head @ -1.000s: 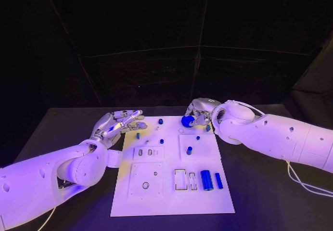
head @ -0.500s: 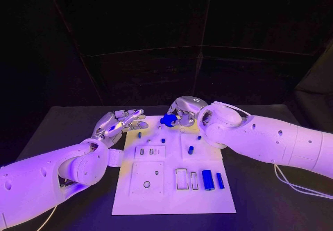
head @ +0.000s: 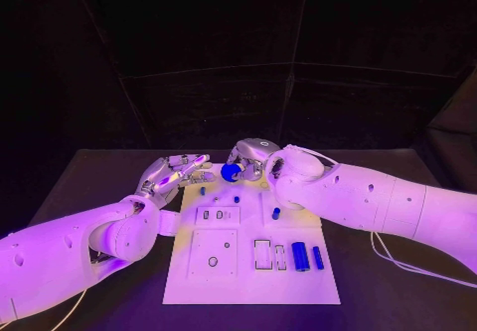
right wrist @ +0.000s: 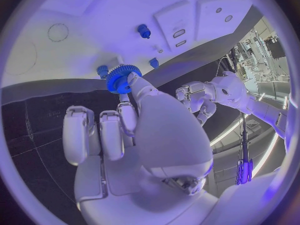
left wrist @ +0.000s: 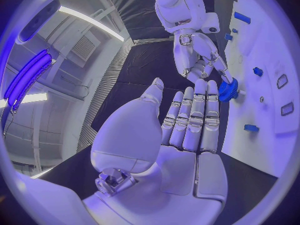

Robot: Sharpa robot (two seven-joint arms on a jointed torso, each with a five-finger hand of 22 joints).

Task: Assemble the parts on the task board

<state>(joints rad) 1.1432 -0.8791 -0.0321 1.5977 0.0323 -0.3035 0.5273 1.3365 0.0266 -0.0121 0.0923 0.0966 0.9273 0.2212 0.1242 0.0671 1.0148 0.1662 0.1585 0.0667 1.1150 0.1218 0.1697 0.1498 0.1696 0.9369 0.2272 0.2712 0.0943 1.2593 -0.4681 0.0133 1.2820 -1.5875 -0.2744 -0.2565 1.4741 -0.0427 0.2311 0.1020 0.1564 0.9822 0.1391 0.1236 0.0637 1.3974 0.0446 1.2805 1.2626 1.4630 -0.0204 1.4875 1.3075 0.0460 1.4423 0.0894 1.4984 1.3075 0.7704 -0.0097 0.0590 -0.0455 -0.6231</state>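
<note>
One board [head: 249, 276]. One gear [head: 231, 172]. Two cylinders lie near the board's front: a thick one [head: 299, 256] and a thin one [head: 317, 257]. Several small pegs. Two hands: left [head: 169, 174], right [head: 254, 157].

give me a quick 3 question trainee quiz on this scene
1. True or false: the right hand holds a blue toothed plastic gear.
2. The left hand is: A) open B) gripping a peg.
3. Fill in: two blue cylinders lie at the near right of the white flat task ____.

Key: 1 true; 2 A; 3 board.
</note>
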